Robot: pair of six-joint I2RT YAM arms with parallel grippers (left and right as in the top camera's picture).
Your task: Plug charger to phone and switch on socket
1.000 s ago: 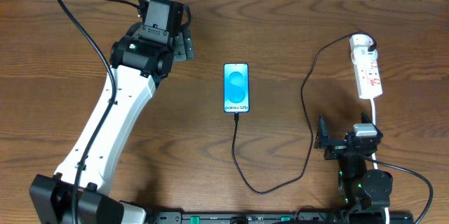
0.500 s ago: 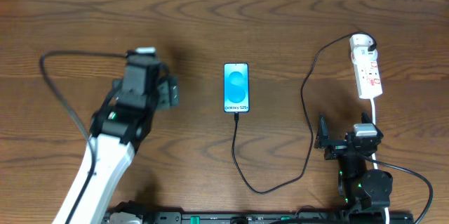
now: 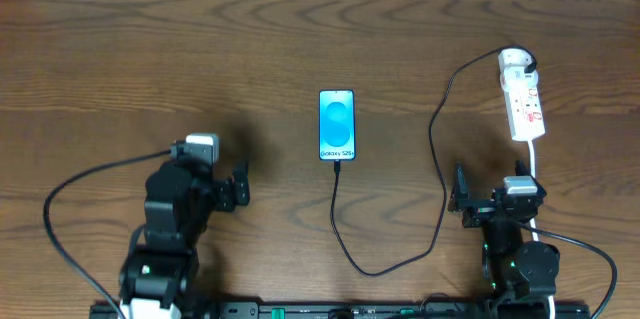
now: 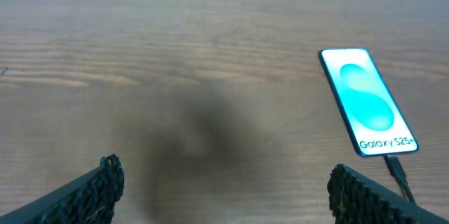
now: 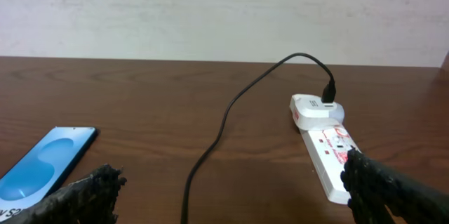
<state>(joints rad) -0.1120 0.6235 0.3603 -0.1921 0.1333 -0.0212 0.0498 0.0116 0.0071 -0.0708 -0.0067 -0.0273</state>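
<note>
Presumably light and limp along its length, the charger (image 3: 433,139) is rigid only at the connector tip and the plug; grip there, not on the cable. The tip meets the bottom edge of the phone (image 3: 337,125) at mid-bench and appears seated. The plug sits in the far end of the socket (image 3: 524,99) at the right. The socket looks like light plastic and may slide when its switch is pressed; the switch position cannot be read. Left tool (image 4: 223,182) and right tool (image 5: 231,180): fingers apart, holding nothing. Compared with one second ago, the left arm has withdrawn from the far left of the bench (image 3: 120,59) to its base; everything else is unchanged.
</note>
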